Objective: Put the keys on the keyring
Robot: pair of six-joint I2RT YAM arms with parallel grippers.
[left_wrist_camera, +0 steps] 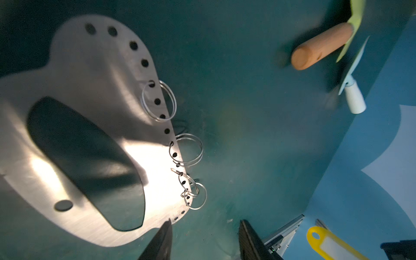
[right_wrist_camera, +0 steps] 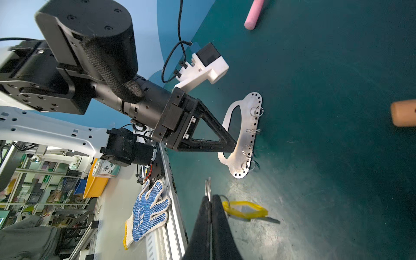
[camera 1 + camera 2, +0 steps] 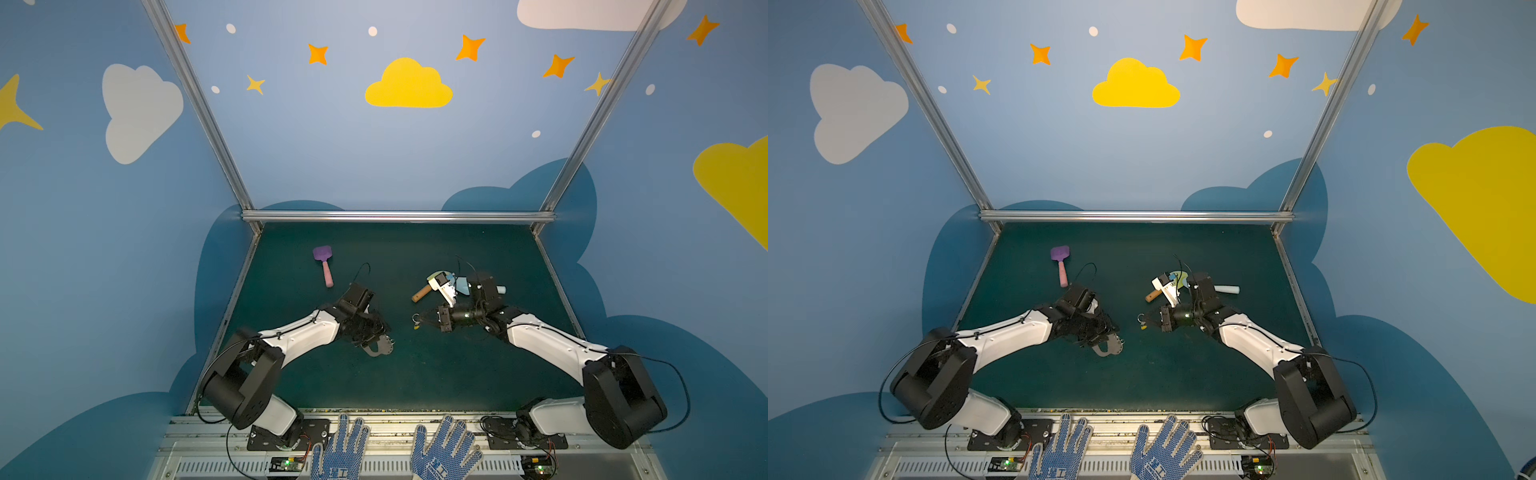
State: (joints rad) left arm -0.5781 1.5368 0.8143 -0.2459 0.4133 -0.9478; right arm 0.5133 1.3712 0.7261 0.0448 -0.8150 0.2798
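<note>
**Left tool**: the jaws stand partly apart with only bare counter between them, and nothing is gripped. One fingertip sits at the edge of the keyring; contact cannot be confirmed.

**Keyring:** this flat grey plate with an oblong cut-out lies on the green counter. In both top views it is just left of centre, directly under the left tool. Several small wire rings hang in its row of edge holes.

**Right tool**: the jaws are pressed together on the small ring of the keys. The ring's top pokes out past the fingertips and the yellow tag hangs beside them.

**Keys:** in both top views they sit at mid-frame, right of the keyring, with a strip of bare counter between the two.

**Other items:** an orange-handled toy shovel lies just above the right tool in frame. A purple toy shovel with a pink handle lies in the counter's upper left.
</note>
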